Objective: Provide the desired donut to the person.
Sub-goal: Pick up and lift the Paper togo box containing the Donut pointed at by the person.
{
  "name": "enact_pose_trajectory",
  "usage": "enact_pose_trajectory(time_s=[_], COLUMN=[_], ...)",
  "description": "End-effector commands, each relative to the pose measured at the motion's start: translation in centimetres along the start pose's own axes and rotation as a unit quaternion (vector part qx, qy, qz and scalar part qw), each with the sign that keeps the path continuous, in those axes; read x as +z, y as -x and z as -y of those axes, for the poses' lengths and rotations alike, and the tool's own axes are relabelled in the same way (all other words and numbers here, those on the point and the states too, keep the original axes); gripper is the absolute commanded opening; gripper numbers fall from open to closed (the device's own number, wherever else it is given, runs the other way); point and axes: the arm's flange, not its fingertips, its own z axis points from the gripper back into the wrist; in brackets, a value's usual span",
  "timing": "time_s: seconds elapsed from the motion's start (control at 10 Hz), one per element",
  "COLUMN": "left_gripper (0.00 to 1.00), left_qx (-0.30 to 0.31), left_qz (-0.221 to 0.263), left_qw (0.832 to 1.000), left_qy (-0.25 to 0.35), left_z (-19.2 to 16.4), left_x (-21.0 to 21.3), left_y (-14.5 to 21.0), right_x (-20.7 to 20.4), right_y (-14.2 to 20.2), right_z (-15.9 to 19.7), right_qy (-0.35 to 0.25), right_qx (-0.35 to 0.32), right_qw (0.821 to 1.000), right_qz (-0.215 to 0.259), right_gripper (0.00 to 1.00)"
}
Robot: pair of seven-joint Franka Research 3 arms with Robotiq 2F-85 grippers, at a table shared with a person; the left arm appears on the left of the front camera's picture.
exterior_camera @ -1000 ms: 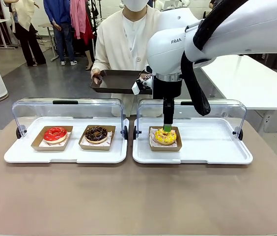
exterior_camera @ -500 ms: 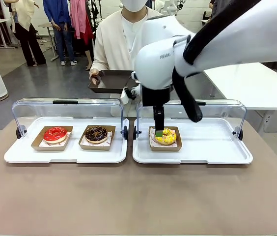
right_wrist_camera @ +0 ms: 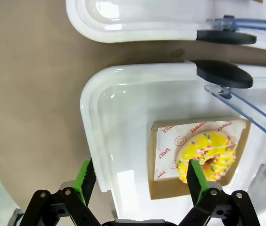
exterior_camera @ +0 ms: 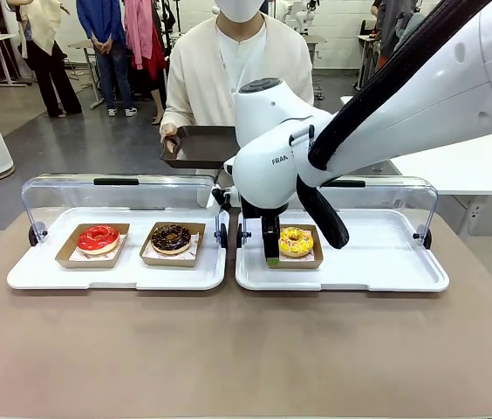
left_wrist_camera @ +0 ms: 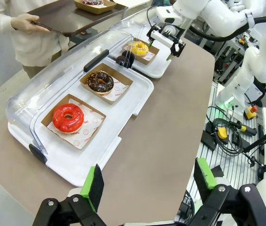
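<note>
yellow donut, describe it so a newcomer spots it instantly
On the brown table sit two white lidded trays. The robot's right tray holds one cardboard boat with the yellow donut. It alone is yellow with sprinkles; the red donut and chocolate donut share the other tray.

Front view: fixed on robot's side, faces across table (exterior_camera: pixel 246 349) toward person (exterior_camera: pixel 237 70); mid distance. Left wrist view: high, well back, looks slantwise down table's length. Right wrist view: close, straight down on right tray (right_wrist_camera: pixel 100 108). All three share yellow donut (right_wrist_camera: pixel 208 157); first two also person.
</note>
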Motion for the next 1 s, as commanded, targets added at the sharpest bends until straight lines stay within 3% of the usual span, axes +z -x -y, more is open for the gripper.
enact_pose_trajectory(time_s=[0.0, 0.3, 0.9], left_gripper=[1.00, 1.00, 1.00], left_qx=[-0.007, -0.007, -0.007], left_qz=[0.011, 0.011, 0.011], left_qw=[1.000, 1.000, 1.000], left_qy=[0.003, 0.003, 0.003], left_z=[0.1, 0.1, 0.1], left_x=[0.1, 0.1, 0.1], left_y=[-0.1, -0.1, -0.1], right_x=[-1.2, -3.1, -5.0], right_y=[0.2, 0.7, 0.9], right_z=[0.5, 1.6, 2.5], right_qy=[0.001, -0.021, -0.009], right_qx=[-0.022, -0.031, -0.015], right_qw=[1.000, 0.999, 0.999], right_qz=[0.000, 0.016, 0.047], right_gripper=[1.00, 1.00, 1.00])
